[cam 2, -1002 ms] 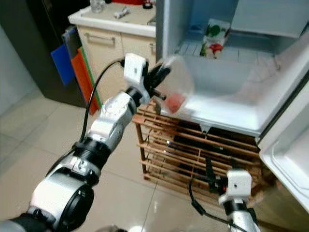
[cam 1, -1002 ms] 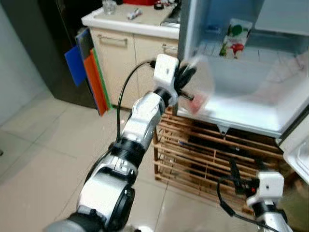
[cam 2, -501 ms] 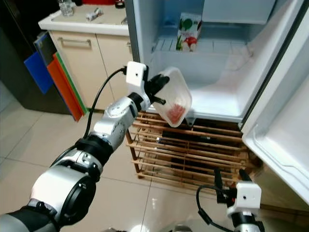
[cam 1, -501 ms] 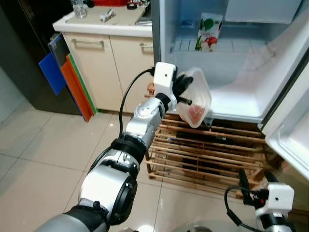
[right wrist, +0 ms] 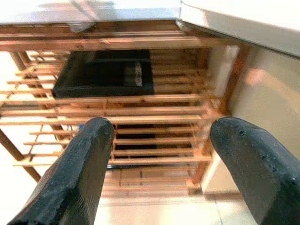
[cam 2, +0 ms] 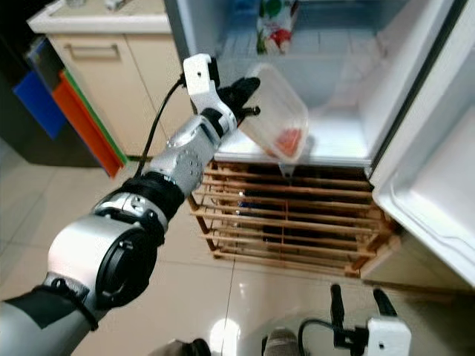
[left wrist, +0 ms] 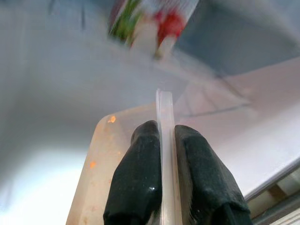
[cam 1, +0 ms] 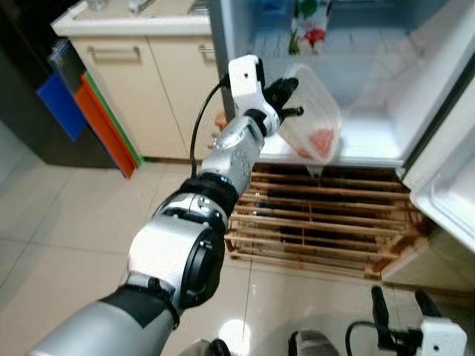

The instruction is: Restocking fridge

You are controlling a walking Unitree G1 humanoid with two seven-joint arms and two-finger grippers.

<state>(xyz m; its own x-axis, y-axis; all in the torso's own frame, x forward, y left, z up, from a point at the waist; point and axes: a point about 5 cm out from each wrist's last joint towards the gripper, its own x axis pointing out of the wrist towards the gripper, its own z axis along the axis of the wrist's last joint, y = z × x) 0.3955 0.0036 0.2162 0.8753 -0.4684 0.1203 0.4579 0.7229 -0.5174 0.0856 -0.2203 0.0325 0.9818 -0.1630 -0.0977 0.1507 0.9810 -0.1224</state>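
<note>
The open fridge (cam 1: 415, 96) now sits closer and more square in view than a moment ago, so the robot has stepped nearer, and the left arm has reached further toward it. That has brought the clear plastic container (cam 1: 315, 111), some reddish food in its low corner, from the fridge's front edge in over its bright bottom shelf, tilted and not yet set down. I'd judge placement is close.

The left gripper (cam 1: 286, 100) pinches the container's rim between its two black fingers (left wrist: 140, 178), pressed tight on the thin wall. At the fridge's back stands a juice carton (cam 1: 310, 21). Under the fridge sits a slatted wooden rack (cam 1: 319, 222); beside the fridge are cream cabinets (cam 1: 148, 81) with blue and orange boards (cam 1: 82, 111) leaning against them, on a glossy tiled floor (cam 1: 59, 222). The right gripper (right wrist: 164, 154) hangs low before the rack, fingers spread wide.
</note>
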